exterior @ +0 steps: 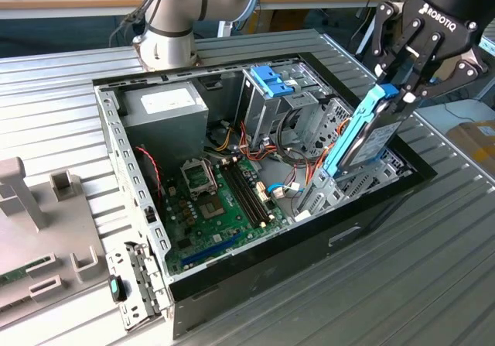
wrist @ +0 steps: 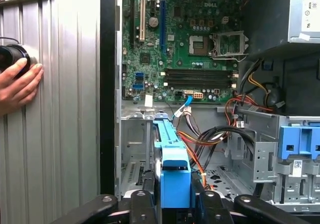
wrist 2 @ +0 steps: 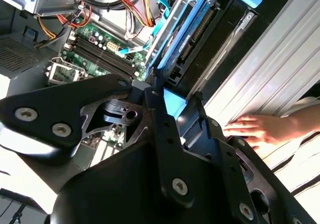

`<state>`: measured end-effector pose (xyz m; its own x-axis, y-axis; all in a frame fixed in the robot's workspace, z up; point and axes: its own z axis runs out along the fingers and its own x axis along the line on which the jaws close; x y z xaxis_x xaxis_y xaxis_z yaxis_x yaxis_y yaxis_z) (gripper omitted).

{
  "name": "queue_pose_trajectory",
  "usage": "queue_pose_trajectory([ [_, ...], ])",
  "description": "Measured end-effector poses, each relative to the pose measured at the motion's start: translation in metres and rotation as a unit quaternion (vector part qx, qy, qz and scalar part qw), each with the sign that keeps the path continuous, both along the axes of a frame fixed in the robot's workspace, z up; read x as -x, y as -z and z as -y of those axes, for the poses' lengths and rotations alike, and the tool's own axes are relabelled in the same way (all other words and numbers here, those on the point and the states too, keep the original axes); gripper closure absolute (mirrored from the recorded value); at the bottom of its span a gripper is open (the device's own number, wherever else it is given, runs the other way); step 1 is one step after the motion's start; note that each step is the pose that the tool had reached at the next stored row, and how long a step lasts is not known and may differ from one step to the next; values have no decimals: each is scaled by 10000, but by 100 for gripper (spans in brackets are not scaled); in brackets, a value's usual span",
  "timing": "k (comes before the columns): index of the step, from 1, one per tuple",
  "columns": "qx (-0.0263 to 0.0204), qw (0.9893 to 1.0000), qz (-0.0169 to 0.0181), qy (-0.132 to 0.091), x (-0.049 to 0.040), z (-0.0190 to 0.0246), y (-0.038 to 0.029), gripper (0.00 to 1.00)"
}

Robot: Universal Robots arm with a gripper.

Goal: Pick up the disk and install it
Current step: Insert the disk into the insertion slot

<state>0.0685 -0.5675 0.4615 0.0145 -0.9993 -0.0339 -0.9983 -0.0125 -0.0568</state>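
Note:
The disk (exterior: 363,133), a grey drive in a light-blue carrier, hangs steeply tilted over the side of the open computer case on the exterior view's right. Its lower end reaches down among the bay brackets there. My gripper (exterior: 398,90) is shut on the blue handle at its upper end. In the first wrist view the disk (wrist: 170,154) runs edge-on away from my gripper (wrist: 172,199) toward the case floor. The second wrist view shows the disk (wrist 2: 195,28) slanting beyond my gripper (wrist 2: 170,101).
The black case (exterior: 232,66) holds a green motherboard (exterior: 216,199), a power supply (exterior: 166,106), loose coloured cables and an upright silver drive cage with a blue latch (exterior: 271,79). A person's hand (wrist 2: 260,129) (wrist: 17,86) rests on the ribbed table beside the case. Grey fixtures (exterior: 31,207) stand at the exterior view's left.

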Motion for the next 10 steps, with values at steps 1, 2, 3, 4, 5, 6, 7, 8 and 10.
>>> queue_pose_trajectory([
  [1, 3, 10000, 0, -1, 1, 1, 0, 64],
  [2, 3, 10000, -1, 0, 4, 3, 3, 64],
  [3, 1, 10000, 0, -1, 7, 7, 8, 64],
  [4, 2, 10000, 0, -2, 12, 12, 13, 64],
  [5, 2, 10000, 0, -3, 15, 14, 15, 64],
  [6, -13, 10000, 1, -5, 16, 15, 15, 64],
  [7, -45, 10000, 3, -6, 18, 18, 16, 64],
  [8, -47, 10000, 4, -8, 18, 24, 19, 64],
  [10, -49, 10000, 5, -17, 22, 62, 57, 64],
])
